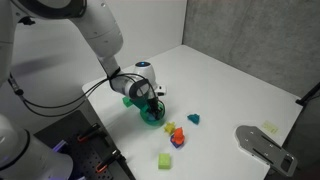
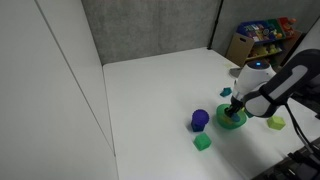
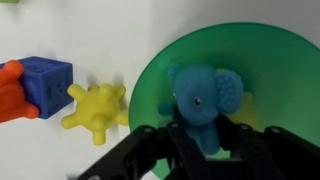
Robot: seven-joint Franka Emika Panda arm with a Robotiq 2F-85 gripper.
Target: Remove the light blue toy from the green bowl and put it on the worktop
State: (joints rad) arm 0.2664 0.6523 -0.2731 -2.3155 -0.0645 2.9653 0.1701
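Note:
The light blue toy (image 3: 205, 100), an elephant-like figure, stands in the green bowl (image 3: 160, 75) in the wrist view. My gripper (image 3: 205, 150) is lowered into the bowl, its black fingers pressed against both sides of the toy's lower body. In both exterior views the gripper (image 1: 150, 103) (image 2: 236, 108) sits right over the bowl (image 1: 150, 117) (image 2: 232, 122) on the white worktop (image 1: 220, 80) (image 2: 150, 100), and the toy is partly hidden behind the fingers there.
A yellow spiky toy (image 3: 95, 108), a blue cube (image 3: 45, 85) and an orange piece (image 3: 8, 90) lie beside the bowl. A teal wedge (image 1: 193, 118), a green cube (image 1: 165, 160) (image 2: 203, 143) and a round purple toy (image 2: 200, 120) stand nearby. A grey device (image 1: 262, 143) lies at one corner.

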